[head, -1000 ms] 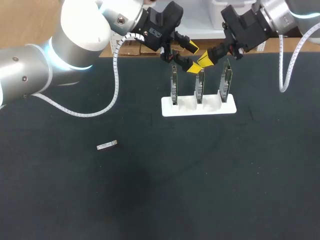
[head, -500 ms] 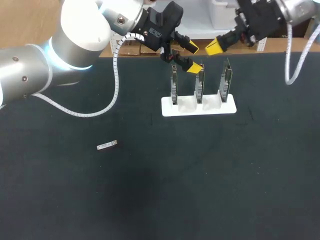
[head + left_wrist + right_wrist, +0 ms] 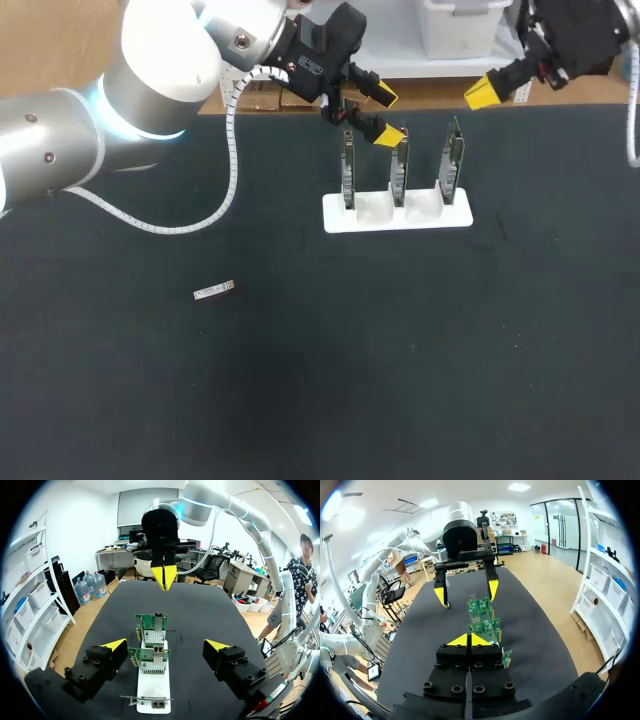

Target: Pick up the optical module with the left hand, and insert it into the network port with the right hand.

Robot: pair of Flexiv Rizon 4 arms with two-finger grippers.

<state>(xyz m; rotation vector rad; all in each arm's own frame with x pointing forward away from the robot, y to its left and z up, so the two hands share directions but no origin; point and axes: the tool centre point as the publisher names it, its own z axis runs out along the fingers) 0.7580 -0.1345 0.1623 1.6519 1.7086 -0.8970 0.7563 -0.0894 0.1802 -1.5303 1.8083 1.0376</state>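
**Head view.** The optical module (image 3: 214, 291) lies flat on the dark worktop (image 3: 420, 360), alone, well apart from both arms and off toward the left arm's side of the white holder (image 3: 397, 214). Three network cards stand upright in the holder: one on the left (image 3: 348, 172), one in the middle (image 3: 400, 168) and one on the right (image 3: 452, 162). The left arm (image 3: 150, 80) reaches in over the holder. The left fingers (image 3: 384, 134) are spread and hold nothing, with one yellow tip just beside the top of the middle card. The right fingers (image 3: 482, 92) are pressed together into one yellow point and are empty. They hang near the worktop's edge, apart from the right-hand card.

**Left wrist view.** The left fingers (image 3: 116, 644) stand wide apart with nothing gripped. The holder (image 3: 152, 687) runs ahead between them, carrying its cards (image 3: 149, 660) in a row. A metal network port (image 3: 159, 623) shows on the farthest card. Beyond that card the right fingers (image 3: 164, 576) point down, shut tight on nothing.

**Right wrist view.** The right fingers (image 3: 468, 640) are closed against each other with nothing between them. The row of cards (image 3: 481, 608) lies ahead of them. Past the farthest card are the left fingers (image 3: 493, 589), open, one tip to either side of the row.
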